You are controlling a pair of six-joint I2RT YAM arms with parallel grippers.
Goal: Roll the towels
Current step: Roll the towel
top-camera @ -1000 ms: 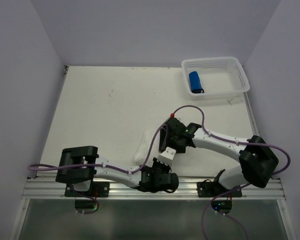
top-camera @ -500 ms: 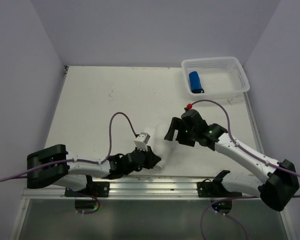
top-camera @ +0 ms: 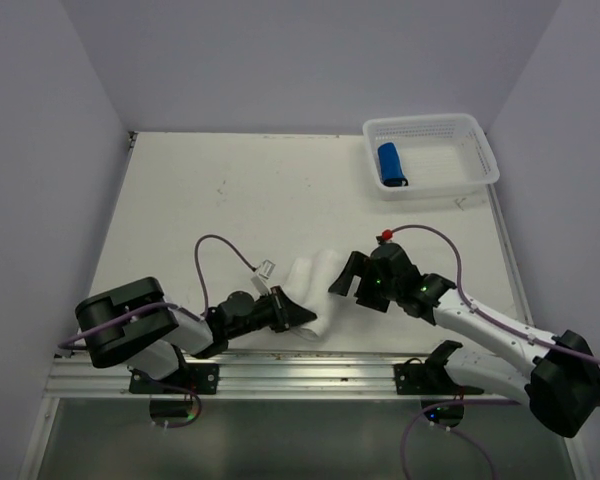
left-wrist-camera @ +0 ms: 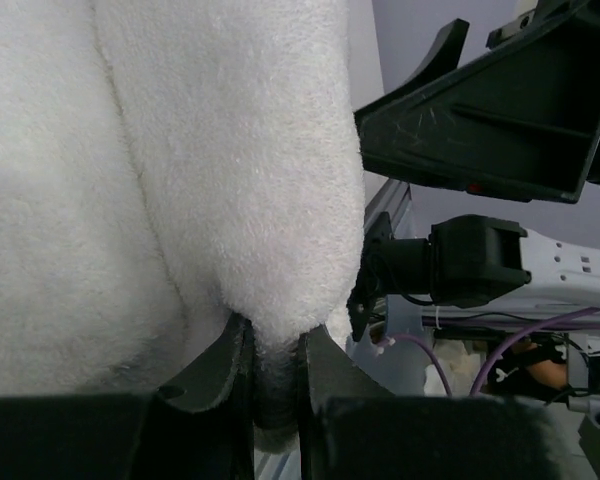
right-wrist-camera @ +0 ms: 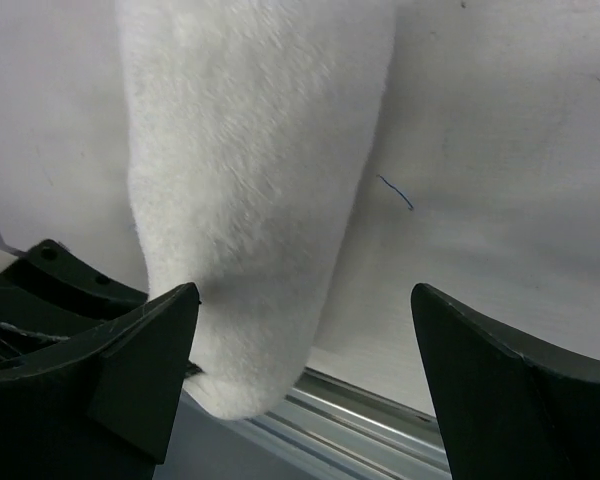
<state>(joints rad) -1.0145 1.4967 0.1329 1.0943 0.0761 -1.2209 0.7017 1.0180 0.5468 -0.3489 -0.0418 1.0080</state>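
The white towel [top-camera: 313, 283] lies rolled into a thick cylinder near the table's front edge. It fills the left wrist view [left-wrist-camera: 160, 170] and shows in the right wrist view [right-wrist-camera: 250, 170]. My left gripper [top-camera: 298, 313] is shut on the near end of the roll, its fingers [left-wrist-camera: 220, 375] pinching a fold of cloth. My right gripper [top-camera: 348, 280] is open, just right of the roll's far end, its fingers [right-wrist-camera: 130, 370] wide apart and holding nothing. The blue towel [top-camera: 391, 164] lies rolled in the basket.
A white perforated basket [top-camera: 478, 150] stands at the table's back right corner. The aluminium rail [top-camera: 310, 375] runs along the front edge, close under the roll. Purple cables loop off both arms.
My left gripper has turned and now pinches the near end of the white roll. My right gripper has risen a little.
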